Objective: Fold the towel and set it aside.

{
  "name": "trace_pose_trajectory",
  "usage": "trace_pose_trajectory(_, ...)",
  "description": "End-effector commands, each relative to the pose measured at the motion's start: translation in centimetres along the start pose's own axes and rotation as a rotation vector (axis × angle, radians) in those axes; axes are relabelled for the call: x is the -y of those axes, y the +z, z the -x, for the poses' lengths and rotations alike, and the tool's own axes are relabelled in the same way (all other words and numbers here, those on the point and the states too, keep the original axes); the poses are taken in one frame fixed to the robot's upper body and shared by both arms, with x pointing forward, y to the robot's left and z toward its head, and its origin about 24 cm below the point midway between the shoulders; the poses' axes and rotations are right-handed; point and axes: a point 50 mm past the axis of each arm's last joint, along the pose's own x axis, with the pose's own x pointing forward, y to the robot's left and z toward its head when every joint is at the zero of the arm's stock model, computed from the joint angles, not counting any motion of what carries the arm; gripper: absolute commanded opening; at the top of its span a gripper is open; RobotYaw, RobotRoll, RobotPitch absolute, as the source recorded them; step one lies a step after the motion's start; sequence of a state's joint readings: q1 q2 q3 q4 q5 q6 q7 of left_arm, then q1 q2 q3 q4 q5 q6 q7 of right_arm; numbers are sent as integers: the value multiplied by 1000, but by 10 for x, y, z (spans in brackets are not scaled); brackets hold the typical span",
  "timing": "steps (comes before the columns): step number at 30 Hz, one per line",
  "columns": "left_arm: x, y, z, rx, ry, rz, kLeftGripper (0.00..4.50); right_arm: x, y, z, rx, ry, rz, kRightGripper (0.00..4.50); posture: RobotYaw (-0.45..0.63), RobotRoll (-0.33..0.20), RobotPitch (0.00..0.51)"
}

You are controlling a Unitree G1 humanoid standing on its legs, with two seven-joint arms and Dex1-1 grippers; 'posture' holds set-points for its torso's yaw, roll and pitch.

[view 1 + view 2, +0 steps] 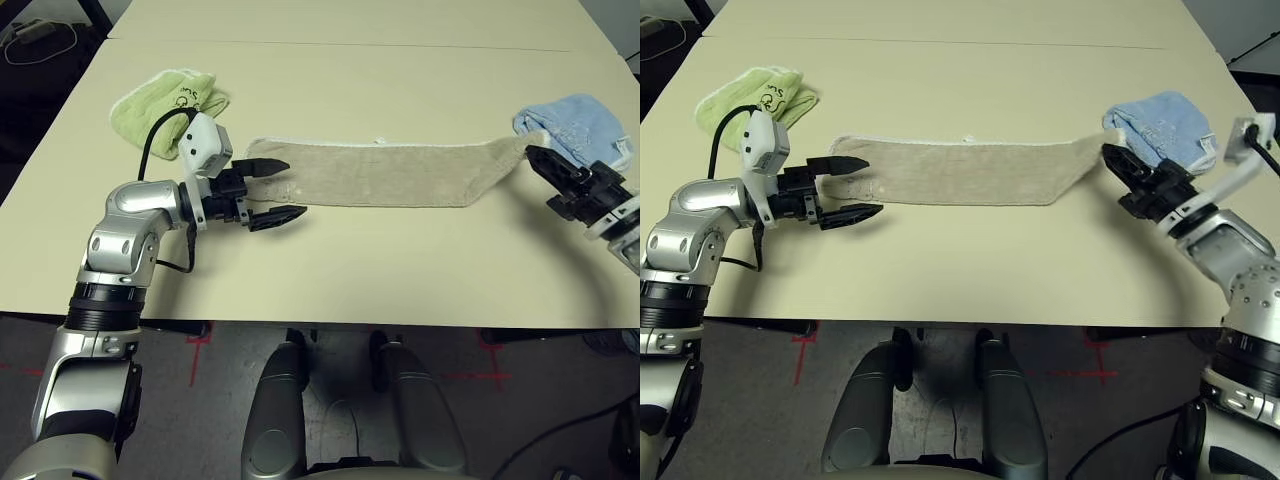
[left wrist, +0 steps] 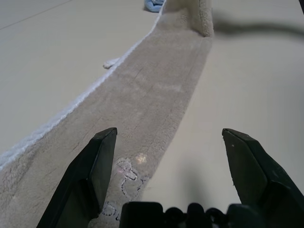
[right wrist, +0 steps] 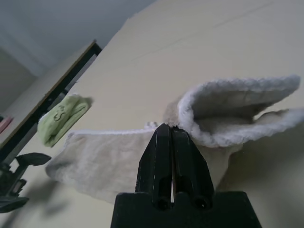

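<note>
Closest to the head camera, the left gripper (image 1: 268, 192) hovers at the towel's (image 1: 390, 172) near-left end, fingers spread wide, one over the cloth's corner and one over bare table (image 1: 350, 270). That towel lies as a long, narrow strip across the table, its far end lifted a little by the right gripper (image 1: 540, 158), whose fingers are clamped on the cloth. A green towel (image 1: 170, 105) sits behind the left arm and a blue towel (image 1: 580, 125) just behind the right gripper, both apart from the job.

From the left wrist, the strip runs away from the wide fingers (image 2: 92, 175), with stitched lettering on the cloth just by the nearer finger; nothing is between them yet.

From the right wrist, the fingers (image 3: 161, 156) are pressed tight together and the towel's end curls up and over just behind them.

By my reading, the step in hand is the end-to-end fold: one end is gripped, the other is not. Next, the left fingers probably stay still and open while the right gripper carries its end over toward the left, with edges matching.
</note>
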State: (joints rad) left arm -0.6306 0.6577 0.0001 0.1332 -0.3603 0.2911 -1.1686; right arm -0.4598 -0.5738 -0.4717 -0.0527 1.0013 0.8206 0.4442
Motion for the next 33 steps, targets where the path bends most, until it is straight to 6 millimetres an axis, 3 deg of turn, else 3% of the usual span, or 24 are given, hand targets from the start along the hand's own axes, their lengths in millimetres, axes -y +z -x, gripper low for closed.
trace_pose_trajectory(1, 1, -1, -1, -8, -12, 4, 4500, -14, -7, -13, -70, 93, 39, 58, -23, 0, 241)
trace_pose_trajectory(8, -1, 1, 0, -9, -4, -3, 4500, -29, -17, -29, -168, 216, 83, 58, -3, 0, 239)
trace_pose_trajectory(33, -5, -2, -4, 6, 8, -9, 4500, -58, -50, -66, -374, 386, 238, 58, 6, 0, 238)
